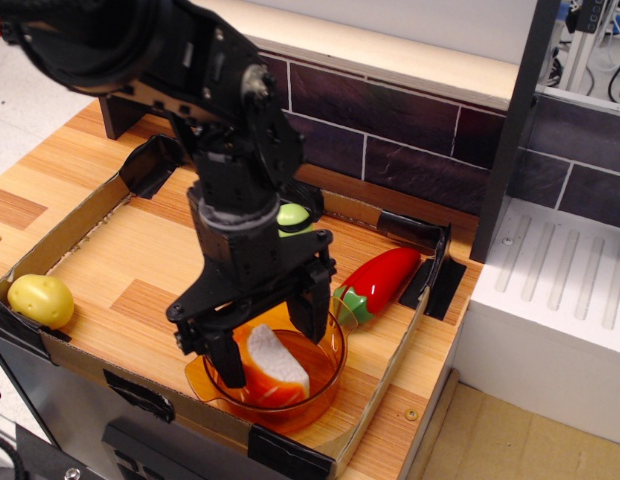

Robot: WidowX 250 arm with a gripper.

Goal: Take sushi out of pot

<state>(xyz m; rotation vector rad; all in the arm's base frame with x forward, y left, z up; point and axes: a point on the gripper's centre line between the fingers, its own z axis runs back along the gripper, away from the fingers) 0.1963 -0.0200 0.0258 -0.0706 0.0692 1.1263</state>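
Observation:
The sushi (pixel 273 365), a white wedge wrapped in orange, lies inside the transparent orange pot (pixel 325 385) at the front of the cardboard tray. My black gripper (pixel 272 340) is open and lowered into the pot, one finger (pixel 227 357) left of the sushi and the other finger (pixel 316 312) to its right. The fingers straddle the sushi without closing on it. The arm hides the pot's back rim.
A red pepper (pixel 382 281) lies just right of the pot. A yellow potato (pixel 40 299) sits at the tray's left front corner. A green object (pixel 293 214) peeks out behind the arm. The cardboard tray wall (pixel 385 375) rings the area; a white unit (pixel 560 310) stands right.

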